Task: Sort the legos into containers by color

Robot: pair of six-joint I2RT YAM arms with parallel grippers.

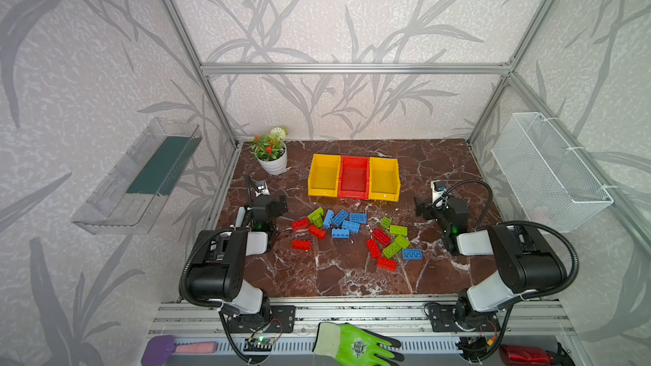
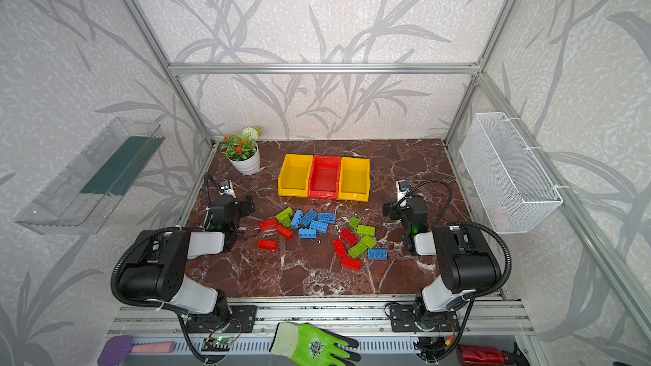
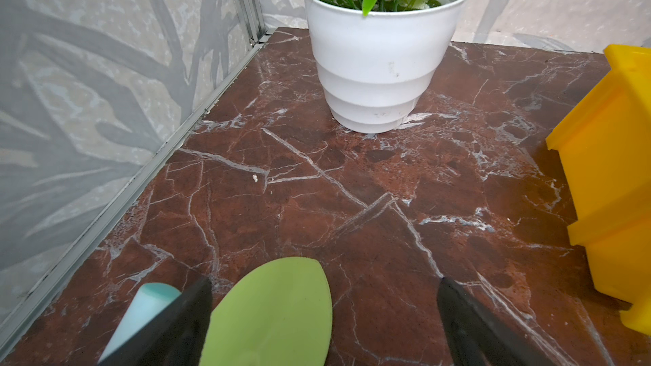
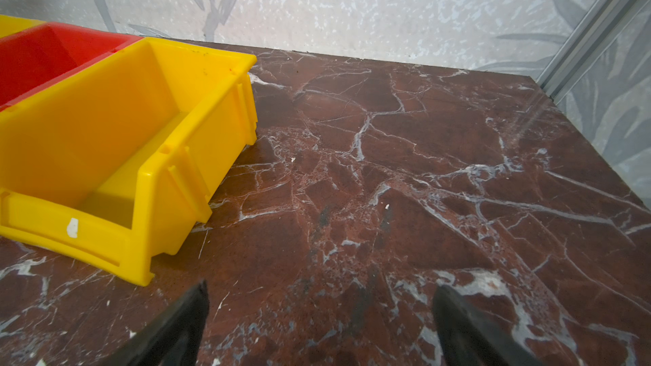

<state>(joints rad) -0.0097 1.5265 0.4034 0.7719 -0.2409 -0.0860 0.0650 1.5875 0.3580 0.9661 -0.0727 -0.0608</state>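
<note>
Clearly, the sorting is at its very start: all three bins look bare inside. The legos lie in two loose groups on the surface, in front of the bins and between the two arms. The left pincer is wide open and grips nothing; the right pincer is the same. Both point toward the back wall, away from the legos. So the next move probably calls for turning one pincer to the pile, choosing a piece at the edge, such as the lone red brick, and closing across its narrow side. Neither wrist view shows any lego. Some legos overlap, so their count is not sure. In the left wrist view a green oval shape and a pale tube sit by the jaws; what they are is hard to tell.
</note>
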